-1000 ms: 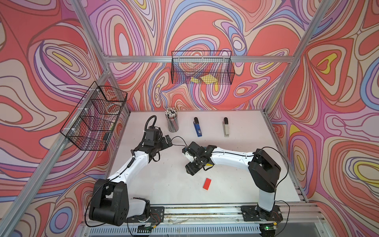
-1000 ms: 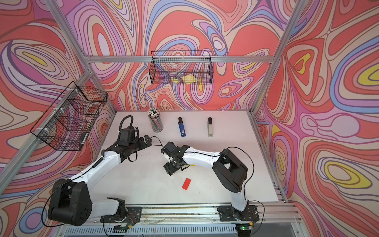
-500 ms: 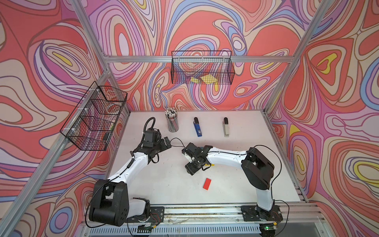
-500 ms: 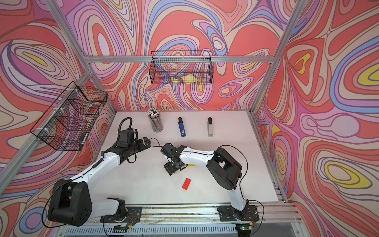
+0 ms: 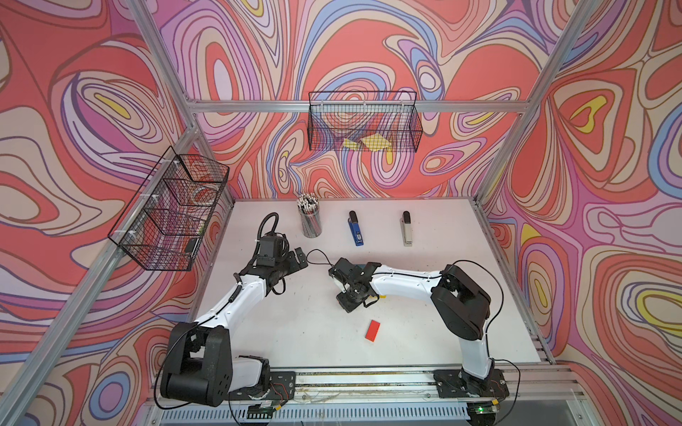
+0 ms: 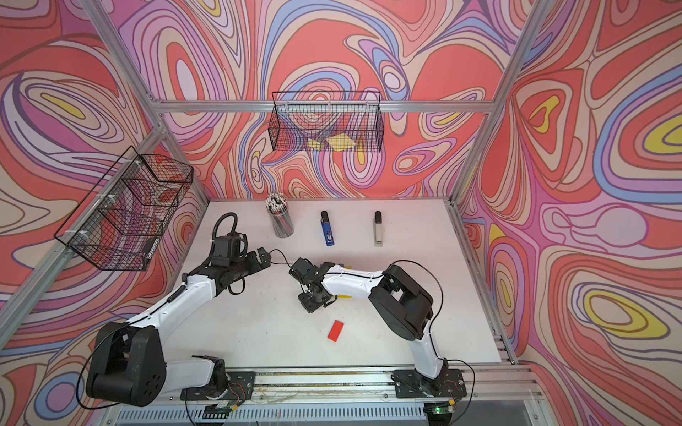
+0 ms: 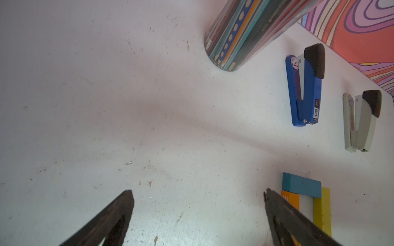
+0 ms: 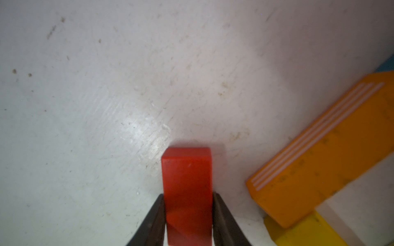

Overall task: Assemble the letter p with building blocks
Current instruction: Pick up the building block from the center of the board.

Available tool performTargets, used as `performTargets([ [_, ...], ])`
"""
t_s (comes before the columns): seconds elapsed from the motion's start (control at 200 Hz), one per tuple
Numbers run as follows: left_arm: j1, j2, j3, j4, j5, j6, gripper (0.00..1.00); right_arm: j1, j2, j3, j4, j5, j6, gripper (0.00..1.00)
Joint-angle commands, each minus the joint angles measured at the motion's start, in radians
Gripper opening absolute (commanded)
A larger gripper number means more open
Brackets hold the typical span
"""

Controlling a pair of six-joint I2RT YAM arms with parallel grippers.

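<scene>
In the right wrist view my right gripper (image 8: 188, 194) is shut on a short red block (image 8: 187, 170) that stands low over the white table. Beside it lies the orange block (image 8: 324, 153), with a yellow block (image 8: 307, 232) at its end and a sliver of the light blue block (image 8: 387, 66). The left wrist view shows the light blue block (image 7: 301, 184) across the orange (image 7: 291, 197) and yellow (image 7: 323, 210) blocks; my left gripper (image 7: 198, 191) is open and holds nothing. In both top views the right arm hides most of the letter p. A second red block (image 5: 372, 331) (image 6: 336, 330) lies loose nearer the front.
A cup of pencils (image 5: 310, 217), a blue stapler (image 5: 355, 228) and a beige stapler (image 5: 406, 228) stand along the back of the table. Wire baskets hang on the back wall (image 5: 363, 121) and the left wall (image 5: 169, 214).
My right gripper has closed on the red block and its wrist has shifted slightly left. The left arm has hardly moved and stays open.
</scene>
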Motion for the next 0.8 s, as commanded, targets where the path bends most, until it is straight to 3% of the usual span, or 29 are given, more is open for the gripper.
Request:
performTargets([
  [0.0,0.006,-0.009,-0.01,0.016,0.011,0.001,0.99,0.014,0.013,0.011,-0.017,0.024,0.015,0.3],
  [0.19,0.006,-0.029,-0.034,0.042,0.029,-0.003,0.99,0.028,-0.006,0.033,-0.042,0.036,0.07,0.17],
  [0.371,0.006,-0.032,-0.044,0.064,0.066,0.005,0.99,0.036,-0.055,0.029,-0.066,0.052,0.183,0.15],
  [0.586,0.006,-0.034,-0.053,0.108,0.144,-0.003,0.99,0.049,-0.074,0.026,-0.158,0.067,0.428,0.05],
  [0.796,0.007,-0.035,-0.016,0.069,0.193,0.009,0.99,0.068,-0.075,0.062,-0.22,0.049,0.601,0.06],
])
